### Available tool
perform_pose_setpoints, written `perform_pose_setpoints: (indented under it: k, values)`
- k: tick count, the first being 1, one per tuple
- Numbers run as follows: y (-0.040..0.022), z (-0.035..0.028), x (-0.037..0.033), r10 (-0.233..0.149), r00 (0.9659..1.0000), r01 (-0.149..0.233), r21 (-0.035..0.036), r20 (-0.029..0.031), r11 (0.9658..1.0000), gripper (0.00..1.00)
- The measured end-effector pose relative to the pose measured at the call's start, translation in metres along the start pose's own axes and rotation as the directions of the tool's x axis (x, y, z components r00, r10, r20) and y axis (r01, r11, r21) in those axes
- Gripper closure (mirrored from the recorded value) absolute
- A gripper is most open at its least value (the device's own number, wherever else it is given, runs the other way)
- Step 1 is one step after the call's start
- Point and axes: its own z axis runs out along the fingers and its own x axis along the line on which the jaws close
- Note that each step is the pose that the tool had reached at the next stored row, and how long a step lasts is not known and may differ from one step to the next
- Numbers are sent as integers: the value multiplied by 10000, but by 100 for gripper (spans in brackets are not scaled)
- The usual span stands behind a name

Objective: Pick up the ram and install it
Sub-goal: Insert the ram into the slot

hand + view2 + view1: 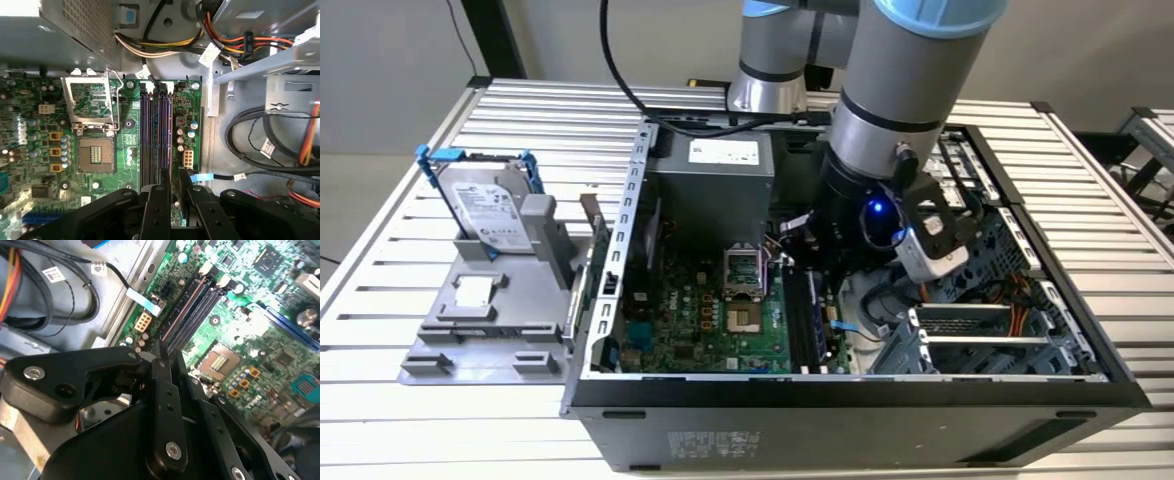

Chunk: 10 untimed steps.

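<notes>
An open computer case [854, 400] is sitting on a slatted metal table [400, 260]. The gripper [172, 187] is open over the motherboard slots [155, 130].

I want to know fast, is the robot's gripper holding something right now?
Gripper: holding nothing, open over the black slots of the green board.

Hard drive [491, 210] stands beside computer case [854, 405].
</notes>
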Motion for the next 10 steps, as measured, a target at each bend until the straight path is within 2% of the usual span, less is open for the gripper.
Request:
perform_pose_setpoints:
  k: [3,4,10]
  values:
    - [-1,-3,0,0,10000,0,1,-1,10000,0]
    - [0,-4,0,1,10000,-1,0,0,10000,100]
    - [-1,-10,1,1,10000,-1,2,-1,10000,100]
